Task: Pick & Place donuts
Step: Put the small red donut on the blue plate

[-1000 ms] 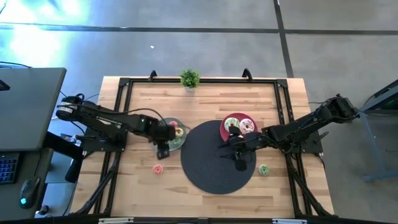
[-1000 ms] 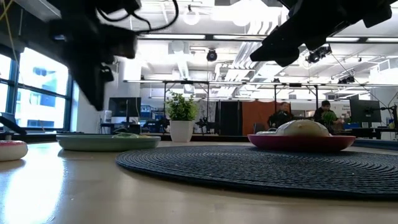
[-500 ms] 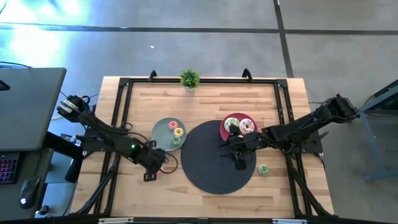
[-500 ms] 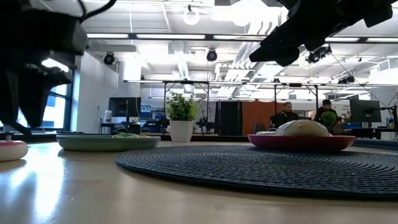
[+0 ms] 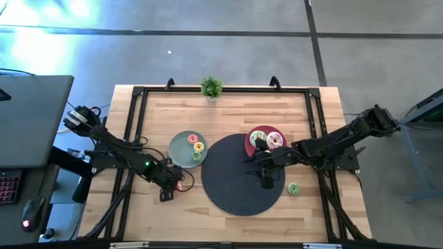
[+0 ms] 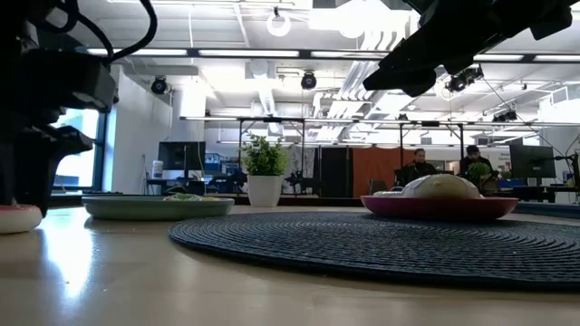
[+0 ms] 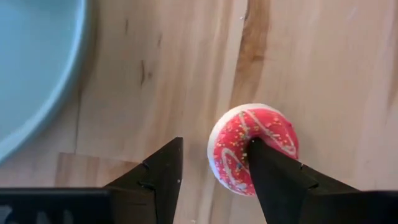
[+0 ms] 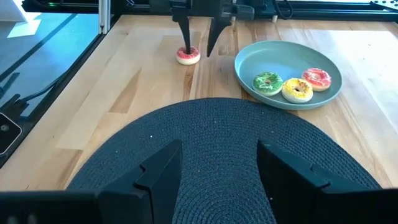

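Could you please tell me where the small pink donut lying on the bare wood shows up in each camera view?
High view: pink donut at the left gripper, below the grey-green plate.
Low view: far left edge, left of that plate.
Left wrist view: centre, one finger over its hole.
Right wrist view: top centre.
Shared landmark: the grey-green plate.

We see a wooden table (image 5: 228, 111): a black round mat (image 5: 235, 190) at centre, a grey-green plate (image 5: 181, 149), red plate (image 5: 257, 133), potted plant (image 5: 211, 88), pink donut (image 5: 179, 187) and green donut (image 5: 293, 188) around it.
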Motion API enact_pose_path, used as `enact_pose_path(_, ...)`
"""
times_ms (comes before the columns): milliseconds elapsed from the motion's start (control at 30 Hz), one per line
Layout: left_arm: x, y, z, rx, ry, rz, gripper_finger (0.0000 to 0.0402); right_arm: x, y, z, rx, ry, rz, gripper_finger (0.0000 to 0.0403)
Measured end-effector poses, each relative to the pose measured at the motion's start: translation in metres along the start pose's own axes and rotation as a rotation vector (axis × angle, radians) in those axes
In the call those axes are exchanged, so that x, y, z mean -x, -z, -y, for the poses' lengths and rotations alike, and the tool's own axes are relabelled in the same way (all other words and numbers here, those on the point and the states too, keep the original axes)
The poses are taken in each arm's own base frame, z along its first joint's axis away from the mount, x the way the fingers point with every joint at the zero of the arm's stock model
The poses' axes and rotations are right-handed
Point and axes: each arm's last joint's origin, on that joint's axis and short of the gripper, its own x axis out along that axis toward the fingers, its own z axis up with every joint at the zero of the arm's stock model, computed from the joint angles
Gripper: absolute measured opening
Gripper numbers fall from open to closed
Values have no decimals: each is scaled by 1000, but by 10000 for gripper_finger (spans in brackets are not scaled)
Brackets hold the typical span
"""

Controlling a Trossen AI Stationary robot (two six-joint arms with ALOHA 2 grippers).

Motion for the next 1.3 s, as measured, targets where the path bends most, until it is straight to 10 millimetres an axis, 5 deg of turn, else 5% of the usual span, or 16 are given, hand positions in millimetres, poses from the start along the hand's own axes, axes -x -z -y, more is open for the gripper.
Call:
enact_pose_path(433, 10, -29, 7, 67, 51, 158, 6, 0, 0, 0, 0, 0, 0, 197)
enact_pose_path(700, 13, -54, -40, 146, -231, 190, 23, 0, 0, 0, -1, 0, 1, 197)
enact_pose_path(867, 13, -62, -63, 212, -263, 171, 23, 0, 0, 0, -1, 0, 1, 197)
enact_pose_path(1300, 19, -64, -68, 210, -273, 185, 23, 0, 0, 0, 0, 0, 0, 197)
